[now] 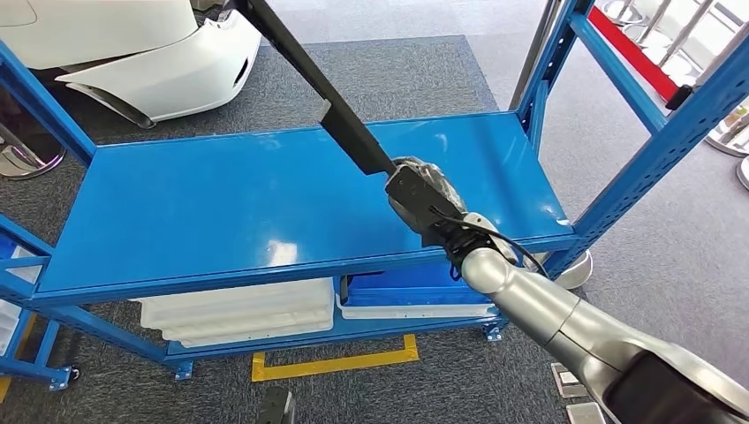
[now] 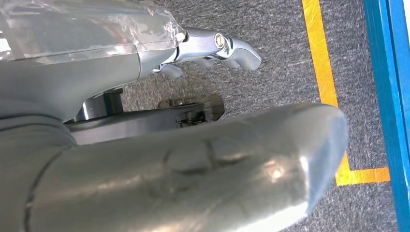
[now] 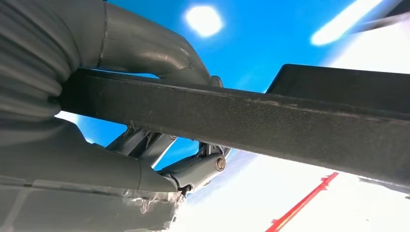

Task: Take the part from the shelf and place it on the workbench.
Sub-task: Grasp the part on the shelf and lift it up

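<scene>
A long black bar-shaped part (image 1: 344, 124) slants up and away over the blue shelf board (image 1: 221, 203). My right hand (image 1: 428, 199) grips its near end above the board's right front area. In the right wrist view the part (image 3: 290, 121) crosses the picture, with the thumb (image 3: 145, 43) on one side and the darker fingers (image 3: 193, 166) on the other. I cannot tell whether the part's far end touches anything. My left hand (image 2: 121, 77) hangs over grey carpet, its fingers (image 2: 217, 46) and thumb (image 2: 217, 169) apart with nothing between them.
Blue shelf uprights (image 1: 654, 150) stand at the right. White trays (image 1: 238, 309) and a blue bin (image 1: 415, 283) lie on the lower shelf. A white car bumper (image 1: 168, 71) lies beyond the shelf at the left. Yellow tape (image 1: 336, 362) marks the carpet.
</scene>
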Action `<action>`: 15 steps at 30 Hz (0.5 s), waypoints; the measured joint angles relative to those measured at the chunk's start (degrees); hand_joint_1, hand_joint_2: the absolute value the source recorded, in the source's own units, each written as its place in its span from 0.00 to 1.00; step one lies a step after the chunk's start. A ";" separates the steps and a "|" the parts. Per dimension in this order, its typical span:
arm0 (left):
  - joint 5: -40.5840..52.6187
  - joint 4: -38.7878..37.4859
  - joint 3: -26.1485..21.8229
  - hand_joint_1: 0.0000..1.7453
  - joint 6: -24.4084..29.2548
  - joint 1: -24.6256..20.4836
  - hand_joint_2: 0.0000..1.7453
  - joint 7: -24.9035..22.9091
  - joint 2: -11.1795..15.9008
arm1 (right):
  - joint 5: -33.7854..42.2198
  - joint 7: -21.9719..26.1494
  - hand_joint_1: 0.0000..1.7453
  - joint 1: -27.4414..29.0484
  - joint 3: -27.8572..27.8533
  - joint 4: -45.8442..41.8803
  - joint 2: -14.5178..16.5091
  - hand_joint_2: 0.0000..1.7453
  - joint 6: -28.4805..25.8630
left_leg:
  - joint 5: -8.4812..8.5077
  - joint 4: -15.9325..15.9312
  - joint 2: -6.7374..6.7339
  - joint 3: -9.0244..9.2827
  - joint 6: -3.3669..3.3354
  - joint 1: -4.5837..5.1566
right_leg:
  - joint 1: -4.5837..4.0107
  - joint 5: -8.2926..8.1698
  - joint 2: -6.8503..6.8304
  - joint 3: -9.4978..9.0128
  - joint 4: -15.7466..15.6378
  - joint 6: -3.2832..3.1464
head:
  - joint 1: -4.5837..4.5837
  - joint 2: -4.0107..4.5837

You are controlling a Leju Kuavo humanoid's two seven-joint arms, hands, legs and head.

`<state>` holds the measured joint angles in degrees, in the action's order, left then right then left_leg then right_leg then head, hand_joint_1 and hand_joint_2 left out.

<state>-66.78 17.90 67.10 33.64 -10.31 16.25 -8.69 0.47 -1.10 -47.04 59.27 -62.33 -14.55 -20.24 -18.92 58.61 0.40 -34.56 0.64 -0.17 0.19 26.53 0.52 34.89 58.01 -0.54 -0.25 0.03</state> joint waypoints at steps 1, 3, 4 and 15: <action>-0.19 -0.01 -0.01 0.00 0.14 0.00 0.00 0.22 0.01 | 1.79 1.45 1.00 0.89 -0.88 -3.21 -0.19 1.00 -0.67 | -0.01 0.00 0.01 0.00 0.01 0.00 | 0.00 0.01 -0.01 0.01 0.00 -0.01 | 0.02 0.00; -0.51 -0.03 -0.02 0.00 0.32 0.02 0.00 0.56 0.03 | 4.91 4.26 1.00 2.46 -2.74 -9.19 -0.65 1.00 -1.70 | -0.02 0.00 0.03 0.00 0.02 0.01 | 0.01 0.04 -0.03 0.01 -0.01 -0.03 | 0.02 0.01; -0.62 -0.04 -0.03 0.00 0.37 0.03 0.00 0.65 0.04 | 6.00 5.23 1.00 2.98 -3.67 -11.77 -0.88 1.00 -2.02 | -0.03 -0.01 0.04 0.00 0.04 0.02 | 0.02 0.05 -0.02 0.01 -0.01 -0.04 | -0.01 0.01; -1.89 -0.06 -0.12 0.00 0.72 0.11 0.00 1.04 0.24 | 10.61 9.29 1.00 9.64 -10.54 -33.73 -4.36 1.00 -2.12 | -0.14 -0.01 -0.02 0.06 0.13 0.05 | 0.06 0.07 0.03 0.00 -0.02 -0.05 | -0.11 0.01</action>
<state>-68.67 17.84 66.98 34.35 -10.20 17.29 -8.45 11.08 8.19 -37.40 48.73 -96.06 -18.91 -22.36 -19.06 58.60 0.38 -34.50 0.77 -0.12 0.26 26.61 0.55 34.88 57.99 -0.59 -0.37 0.04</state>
